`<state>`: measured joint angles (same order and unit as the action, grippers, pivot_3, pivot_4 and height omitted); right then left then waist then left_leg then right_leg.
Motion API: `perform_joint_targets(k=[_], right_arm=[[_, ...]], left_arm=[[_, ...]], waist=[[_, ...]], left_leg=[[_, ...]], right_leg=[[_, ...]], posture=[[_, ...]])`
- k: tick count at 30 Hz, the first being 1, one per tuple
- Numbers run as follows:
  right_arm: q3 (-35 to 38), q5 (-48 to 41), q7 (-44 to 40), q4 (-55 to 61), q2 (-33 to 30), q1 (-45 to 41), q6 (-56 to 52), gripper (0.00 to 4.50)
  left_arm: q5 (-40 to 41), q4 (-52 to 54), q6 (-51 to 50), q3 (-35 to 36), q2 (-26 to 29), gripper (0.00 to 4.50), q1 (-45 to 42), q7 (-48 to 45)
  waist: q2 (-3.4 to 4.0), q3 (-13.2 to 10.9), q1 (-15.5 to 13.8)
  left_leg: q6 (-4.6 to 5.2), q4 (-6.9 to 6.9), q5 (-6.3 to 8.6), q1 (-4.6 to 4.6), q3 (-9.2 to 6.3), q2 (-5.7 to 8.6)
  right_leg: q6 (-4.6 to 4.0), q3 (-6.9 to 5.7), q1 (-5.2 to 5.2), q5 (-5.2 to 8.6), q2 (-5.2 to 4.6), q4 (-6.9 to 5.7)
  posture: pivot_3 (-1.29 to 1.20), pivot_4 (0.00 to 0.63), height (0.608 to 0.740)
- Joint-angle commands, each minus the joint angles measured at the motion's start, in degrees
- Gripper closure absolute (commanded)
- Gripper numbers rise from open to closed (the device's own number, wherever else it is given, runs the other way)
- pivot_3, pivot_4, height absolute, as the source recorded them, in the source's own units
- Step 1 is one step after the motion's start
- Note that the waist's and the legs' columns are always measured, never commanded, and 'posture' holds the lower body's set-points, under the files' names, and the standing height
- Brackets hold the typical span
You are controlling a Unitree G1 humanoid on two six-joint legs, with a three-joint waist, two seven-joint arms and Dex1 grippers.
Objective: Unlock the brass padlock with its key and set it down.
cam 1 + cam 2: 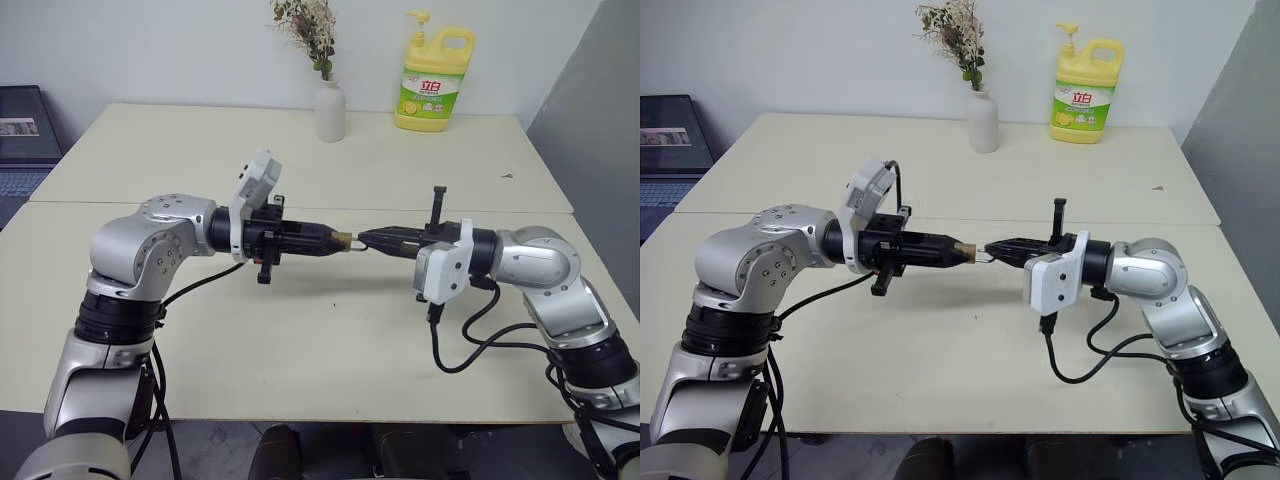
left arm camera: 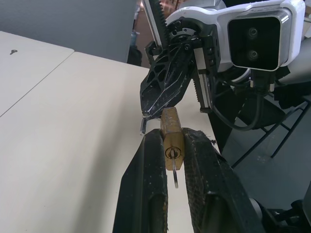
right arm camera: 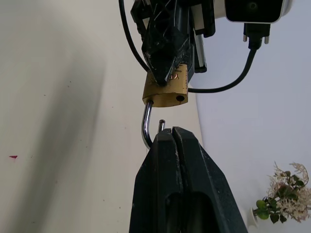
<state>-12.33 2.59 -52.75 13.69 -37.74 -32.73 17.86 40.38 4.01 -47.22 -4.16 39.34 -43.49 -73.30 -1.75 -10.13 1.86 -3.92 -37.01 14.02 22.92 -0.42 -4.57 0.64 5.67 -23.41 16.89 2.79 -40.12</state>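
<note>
Two grippers meet tip to tip above the table (image 1: 330, 330). Left gripper (image 2: 172, 160), at nine o'clock, clamps the brass padlock (image 2: 172, 138), key (image 2: 174, 175) in its keyhole. Right gripper (image 3: 172, 133), at three o'clock, is shut empty beside the raised shackle (image 3: 146, 124).

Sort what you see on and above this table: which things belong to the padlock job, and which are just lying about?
Job: brass padlock, key in its keyhole, left hand gripping the body, right hand beside the shackle.
Lying about: white vase, yellow detergent bottle.

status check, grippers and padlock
Left gripper shut on brass padlock, key in keyhole. Right gripper shut empty beside shackle, free end out. Held above table.
</note>
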Motion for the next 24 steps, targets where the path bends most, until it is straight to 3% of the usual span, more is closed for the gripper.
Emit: perform_joint_targets(k=[1,24], right_arm=[[0.5,-1.7,-1.2,0.1,-0.5,-1.1,2.0,4.50],[-1.4,-3.9,-3.7,0.2,0.1,1.6,2.8,4.50]], left_arm=[[1.4,1.9,-0.1,1.8,0.9,4.34,-0.4,-0.6],[5.3,2.5,-3.4,2.9,2.0,4.34,0.3,-1.3]], waist=[[0.00,0.0,0.0],[0.00,0.0,0.0]], left_leg=[[0.00,0.00,0.00,0.00,0.00,0.00],[0.00,0.00,0.00,0.00,-0.01,0.00]], right_leg=[[0.00,0.00,0.00,0.00,0.00,0.00],[0.00,-0.01,0.00,0.00,0.00,0.00]], posture=[[0.00,0.150,0.740],[0.00,0.150,0.740]])
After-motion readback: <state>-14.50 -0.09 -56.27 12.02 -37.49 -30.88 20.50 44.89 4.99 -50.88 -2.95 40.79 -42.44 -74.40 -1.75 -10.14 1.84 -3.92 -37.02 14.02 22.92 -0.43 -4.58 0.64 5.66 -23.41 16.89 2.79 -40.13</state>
